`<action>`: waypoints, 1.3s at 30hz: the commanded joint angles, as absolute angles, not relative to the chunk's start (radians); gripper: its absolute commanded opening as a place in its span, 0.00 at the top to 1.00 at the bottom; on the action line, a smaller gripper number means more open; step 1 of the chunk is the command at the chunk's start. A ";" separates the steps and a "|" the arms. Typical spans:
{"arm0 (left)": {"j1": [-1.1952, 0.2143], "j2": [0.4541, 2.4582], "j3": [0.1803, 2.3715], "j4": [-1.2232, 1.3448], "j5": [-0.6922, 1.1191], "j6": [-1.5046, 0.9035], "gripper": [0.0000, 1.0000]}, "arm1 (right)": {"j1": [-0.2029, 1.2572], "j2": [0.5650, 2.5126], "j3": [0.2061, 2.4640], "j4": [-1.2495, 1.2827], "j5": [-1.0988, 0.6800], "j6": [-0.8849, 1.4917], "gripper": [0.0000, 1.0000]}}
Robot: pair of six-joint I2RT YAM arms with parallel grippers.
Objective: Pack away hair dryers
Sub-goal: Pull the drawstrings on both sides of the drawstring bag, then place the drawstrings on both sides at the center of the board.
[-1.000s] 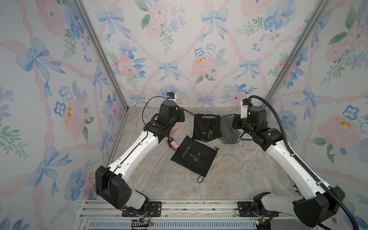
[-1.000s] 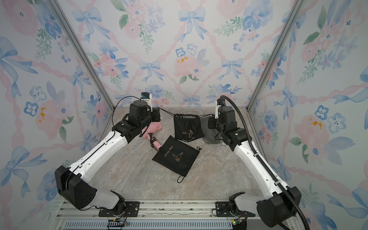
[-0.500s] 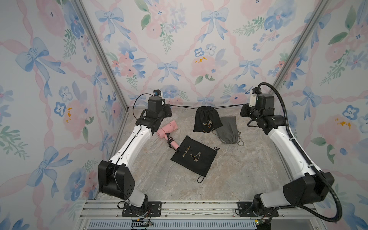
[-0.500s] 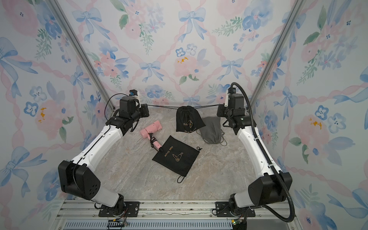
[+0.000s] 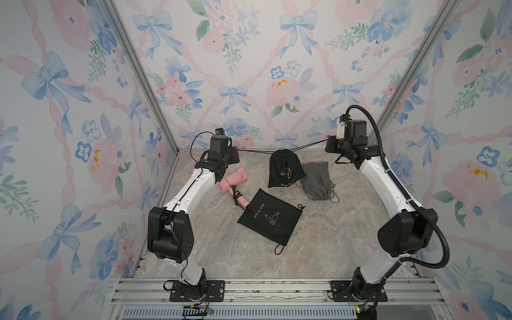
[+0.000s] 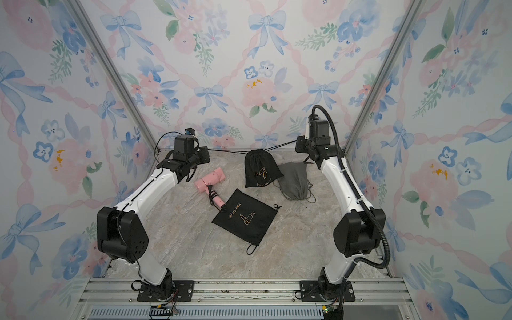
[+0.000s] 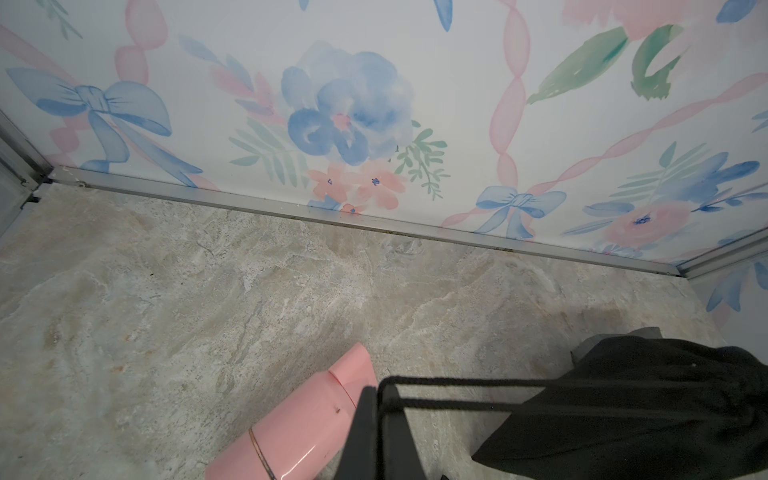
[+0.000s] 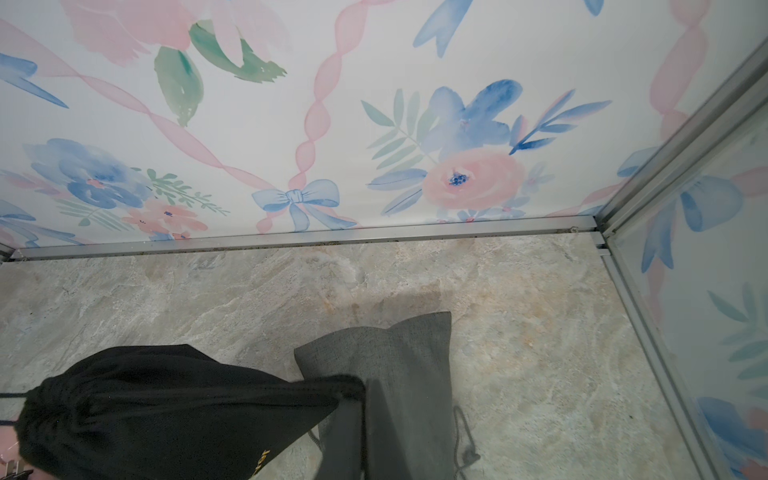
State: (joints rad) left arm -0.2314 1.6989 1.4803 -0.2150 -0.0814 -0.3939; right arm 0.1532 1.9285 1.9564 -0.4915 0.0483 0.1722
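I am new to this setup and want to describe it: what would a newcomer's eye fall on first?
At the far side of the table, the left gripper and right gripper, both shut, hold the drawstring cords of a rounded black pouch taut between them. A pink hair dryer lies unpacked near the left arm, beside a flat black pouch printed Hair Dryer.

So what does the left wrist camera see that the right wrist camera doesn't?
Only the left wrist camera plainly shows the pink hair dryer; the right has at most a pink sliver. Only the right wrist camera shows the grey pouch spread out; the left catches at most a corner. Both share the cinched black pouch, its drawstring pulled taut, the marbled table and the flowered wall.
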 commanded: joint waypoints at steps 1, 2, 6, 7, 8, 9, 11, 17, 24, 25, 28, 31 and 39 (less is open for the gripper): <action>-0.186 1.729 1.563 -0.195 -0.181 -0.392 1.00 | 0.107 2.006 2.077 -0.492 0.092 0.201 1.00; -0.186 1.742 1.583 -0.195 -0.174 -0.390 1.00 | 0.108 2.028 2.109 -0.498 0.084 0.202 1.00; -0.187 1.816 1.688 -0.195 -0.137 -0.401 1.00 | 0.113 2.136 2.261 -0.511 0.031 0.222 1.00; -0.187 1.835 1.715 -0.196 -0.130 -0.405 1.00 | 0.114 2.166 2.309 -0.515 0.022 0.227 1.00; -0.187 1.853 1.740 -0.195 -0.127 -0.408 1.00 | 0.116 2.192 2.353 -0.521 0.016 0.229 1.00; -0.187 1.871 1.769 -0.195 -0.122 -0.409 1.00 | 0.118 2.227 2.409 -0.533 0.014 0.232 1.00; -0.187 1.908 1.817 -0.195 -0.109 -0.413 1.00 | 0.123 2.289 2.504 -0.553 0.003 0.236 1.00; -0.187 1.986 1.891 -0.195 -0.086 -0.407 1.00 | 0.138 2.358 2.524 -0.480 -0.038 0.253 1.00; -0.189 1.944 1.827 -0.195 -0.059 -0.420 1.00 | 0.155 2.217 2.218 -0.337 -0.044 0.251 1.00; -0.189 1.926 1.803 -0.196 -0.055 -0.427 1.00 | 0.156 2.176 2.143 -0.298 -0.042 0.254 1.00; -0.195 1.872 1.728 -0.191 -0.049 -0.443 1.00 | 0.155 2.055 1.939 -0.194 -0.033 0.267 1.00; -0.213 1.819 1.639 -0.179 -0.056 -0.448 1.00 | 0.153 1.964 1.772 -0.129 -0.021 0.277 1.00; -0.245 1.679 1.382 -0.114 -0.056 -0.488 1.00 | 0.159 1.846 1.509 -0.071 -0.041 0.310 1.00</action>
State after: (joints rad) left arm -0.2459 1.7275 1.4376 -0.1501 -0.0505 -0.4580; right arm 0.1532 1.8549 1.5696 -0.1242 -0.0456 0.2859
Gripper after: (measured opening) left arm 0.048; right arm 0.047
